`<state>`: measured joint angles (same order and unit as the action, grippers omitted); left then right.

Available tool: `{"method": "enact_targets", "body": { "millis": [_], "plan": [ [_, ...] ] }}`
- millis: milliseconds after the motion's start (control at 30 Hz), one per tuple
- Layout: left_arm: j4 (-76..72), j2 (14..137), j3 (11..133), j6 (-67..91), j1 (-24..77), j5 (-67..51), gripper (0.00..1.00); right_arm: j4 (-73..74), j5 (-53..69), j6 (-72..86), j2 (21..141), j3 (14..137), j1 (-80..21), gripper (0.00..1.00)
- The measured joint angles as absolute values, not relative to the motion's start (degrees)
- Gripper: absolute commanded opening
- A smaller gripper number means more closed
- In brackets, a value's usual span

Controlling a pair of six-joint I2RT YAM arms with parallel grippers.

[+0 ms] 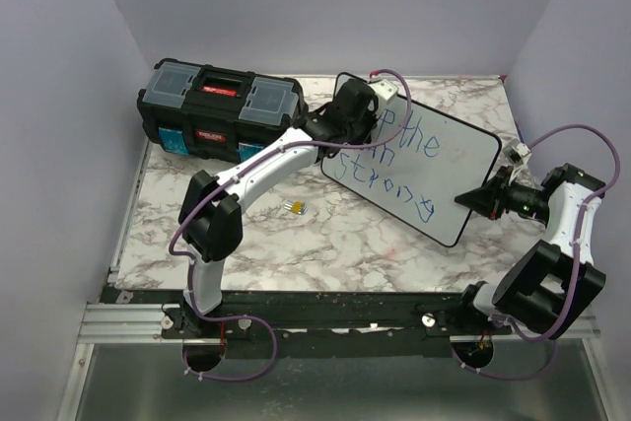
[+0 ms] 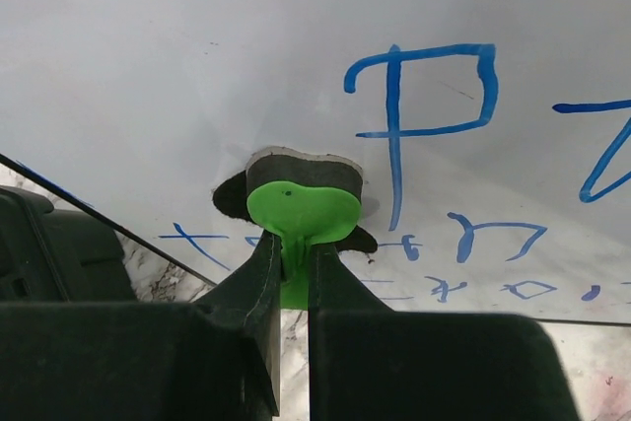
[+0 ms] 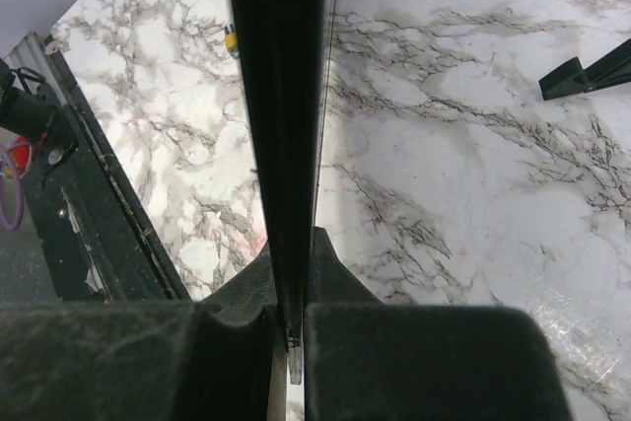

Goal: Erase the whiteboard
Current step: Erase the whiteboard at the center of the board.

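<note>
Begin at the near right. Locate the right gripper (image 1: 483, 196), jaws drawn narrow and clamped on the thin black rim of the whiteboard (image 1: 449, 179) at its near right end. Read this as a steadying grip only (no wiping tool on this side).

Move inward. Find the whiteboard on the marble table (image 1: 296, 244), long axis running diagonally from near right to far left. Do not assume flat or tilted; cannot tell from these views.

Note the blue lettering (image 1: 404, 150) spread over the middle of the board, between the two grippers, none of it visibly wiped.

Continue to the far left corner of the board. Locate the left gripper (image 1: 355, 110), jaws pinched tight on the stem of a green eraser (image 2: 301, 209), dark pad touching the white surface on a bare patch just beside the first blue letter.

Beyond that, note the black toolbox (image 1: 217, 110) at the far left, apart from the board and not involved.

Judge the next stroke as follows: from the eraser, expect the writing to lie toward the right gripper and toward the near edge, along the long axis. Assign the wipe to the left arm, being the nearer to the ink and the only one with the pad. Expect the task to be at its very start.
</note>
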<state>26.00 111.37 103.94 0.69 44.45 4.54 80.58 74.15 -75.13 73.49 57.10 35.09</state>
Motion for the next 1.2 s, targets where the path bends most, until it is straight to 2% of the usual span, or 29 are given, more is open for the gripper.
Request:
{"method": "enact_targets", "body": {
  "millis": [533,900,1200],
  "plan": [
    [21.3,109.93,98.06,1.32,46.13,6.37,0.0,80.6,74.15,-75.05,73.49,57.08,35.11,0.01],
    [25.96,111.68,110.37,0.03,45.41,4.14,0.0,80.44,74.06,-75.94,73.32,57.08,35.09,0.01],
    [22.13,111.5,103.72,0.56,46.41,3.55,0.0,80.93,74.04,-74.67,73.3,57.04,35.11,0.01]
  ]
}}
